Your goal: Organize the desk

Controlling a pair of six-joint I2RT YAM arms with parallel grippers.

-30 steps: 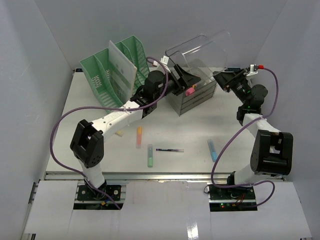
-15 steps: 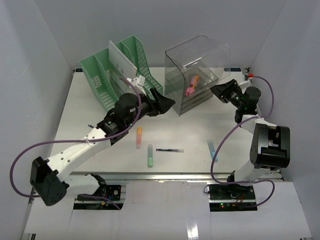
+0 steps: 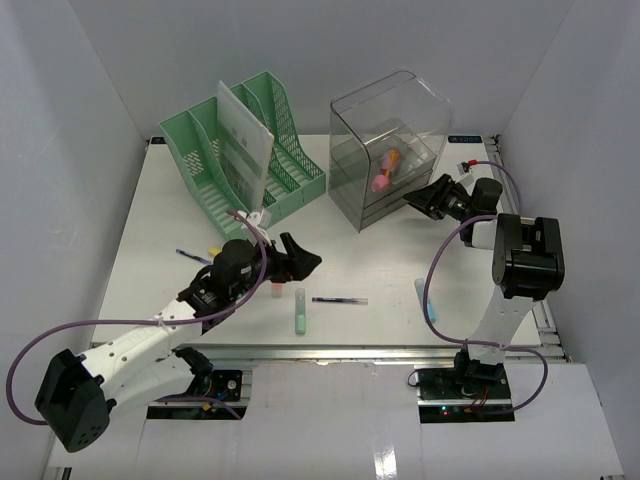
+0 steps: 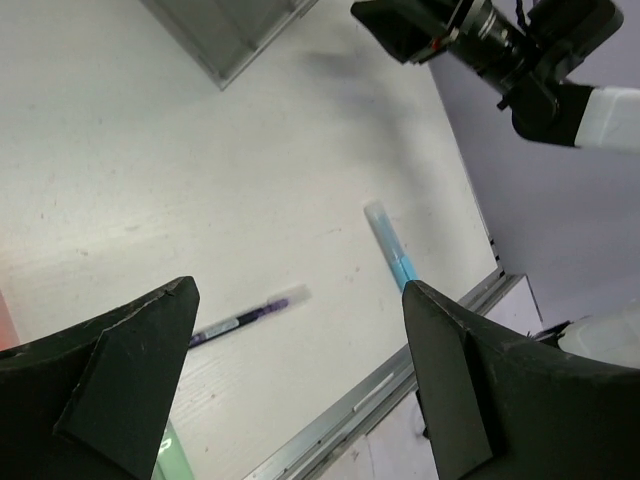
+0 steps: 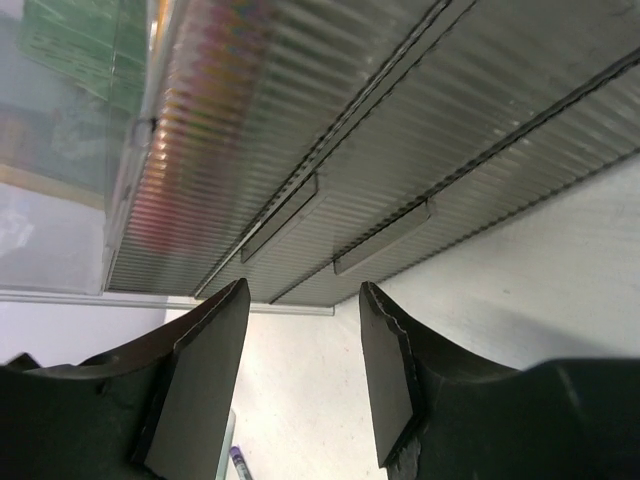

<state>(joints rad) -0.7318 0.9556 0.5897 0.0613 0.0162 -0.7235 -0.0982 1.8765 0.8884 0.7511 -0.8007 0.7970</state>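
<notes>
a wide white counter (image 3: 400, 260) seen from above fills the middle of the view. it lies flat, its long axis runs left to right, and its silver front rail (image 3: 320, 350) faces the two arm bases at the bottom.

the left gripper (image 3: 306, 262) hangs over the front middle of the counter with its fingers spread wide and nothing between them. in its wrist view the bare counter surface lies below and between the two dark fingers (image 4: 130, 370). a purple pen (image 4: 245, 318) and a blue marker (image 4: 390, 245) lie flat on it further off.

the right gripper (image 3: 415, 197) sits over the right rear part of the counter. its fingers are parted and hold nothing, and they point at the lower front of a clear drawer box (image 3: 385, 150). in the right wrist view the ribbed drawer fronts fill the space just past the fingertips, and a strip of counter shows underneath.

the drawer box stands at the back right and holds pink and orange markers (image 3: 383, 175). a green file rack (image 3: 215, 170) stands at the back left. near the front edge a green marker (image 3: 299, 312) lies front to back, just left of the purple pen, which lies left to right. the blue marker lies apart to their right.
</notes>
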